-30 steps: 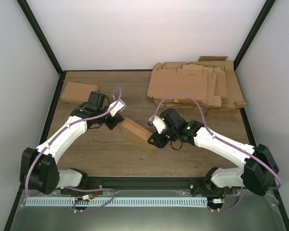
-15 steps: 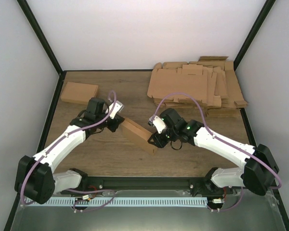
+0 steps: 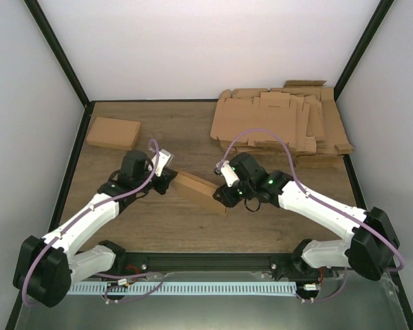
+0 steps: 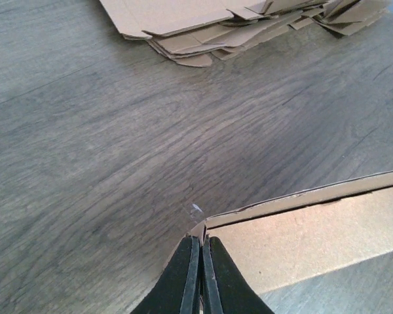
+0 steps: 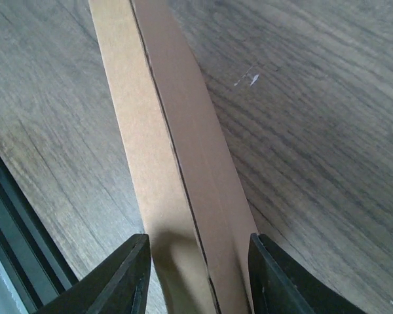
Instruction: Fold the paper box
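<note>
A brown paper box (image 3: 196, 190), folded into a long closed shape, lies slanted at the table's middle between my two grippers. My left gripper (image 3: 168, 180) is at its far-left end. In the left wrist view the left gripper (image 4: 201, 241) is shut, pinching the corner edge of the box (image 4: 301, 235). My right gripper (image 3: 224, 195) is at the box's near-right end. In the right wrist view the right gripper (image 5: 198, 239) straddles the box (image 5: 177, 144), its fingers against both long sides. A seam runs along the box's top face.
A pile of flat cardboard blanks (image 3: 282, 124) lies at the back right and shows in the left wrist view (image 4: 236, 26). A finished folded box (image 3: 113, 132) sits at the back left. The black frame rail (image 5: 13, 222) runs along the table's near edge.
The left gripper has turned a little, almost in place, keeping its hold on the box corner. The box has turned a little and lies flatter. The right gripper has shifted slightly.
</note>
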### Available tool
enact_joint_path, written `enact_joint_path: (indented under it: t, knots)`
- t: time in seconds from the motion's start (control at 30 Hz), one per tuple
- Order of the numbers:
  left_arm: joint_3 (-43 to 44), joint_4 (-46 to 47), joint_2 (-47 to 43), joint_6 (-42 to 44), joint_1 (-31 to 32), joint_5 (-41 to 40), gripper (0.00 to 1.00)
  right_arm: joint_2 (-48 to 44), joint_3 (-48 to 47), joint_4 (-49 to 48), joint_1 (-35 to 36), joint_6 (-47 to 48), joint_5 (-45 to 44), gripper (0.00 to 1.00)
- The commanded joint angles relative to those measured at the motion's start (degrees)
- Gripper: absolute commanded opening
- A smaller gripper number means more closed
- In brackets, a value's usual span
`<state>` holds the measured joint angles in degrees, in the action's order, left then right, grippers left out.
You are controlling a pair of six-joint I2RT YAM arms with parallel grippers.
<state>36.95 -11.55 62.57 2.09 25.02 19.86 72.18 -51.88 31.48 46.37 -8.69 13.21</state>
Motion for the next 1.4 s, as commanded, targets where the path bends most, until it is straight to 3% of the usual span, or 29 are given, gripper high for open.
enact_joint_path:
  t: [0.0,0.2,0.4,0.63,0.87,1.03,1.37]
  knots:
    - [-2.88,-1.2,-0.09,-2.03,1.56,0.79,0.04,-2.5,-3.87,-0.97,0.21,-1.13,-3.27,0.46]
    - [-4.92,1.43,-2.45,-4.4,4.1,-2.11,0.04,-4.52,-4.99,2.63,0.21,-3.77,-7.56,0.6]
    - [-4.52,0.86,-3.85,-5.16,5.34,-5.45,0.04,-5.73,-7.57,9.64,0.21,-9.5,-11.69,0.6]
    - [-4.18,1.04,-3.31,-6.21,6.31,-6.77,0.04,-8.48,-10.53,18.87,0.21,-12.27,-7.22,0.6]
    - [-3.99,1.44,-2.12,-6.56,7.12,-7.32,0.04,-8.29,-11.4,27.21,0.22,-14.62,-6.27,0.53]
    - [-3.19,0.65,-1.51,-6.08,7.65,-7.59,0.04,-8.92,-10.4,27.17,0.21,-15.25,-3.34,0.41]
    - [-2.75,0.24,-1.49,-5.87,8.28,-8.67,0.04,-9.08,-5.15,21.16,0.21,-16.56,-7.47,0.39]
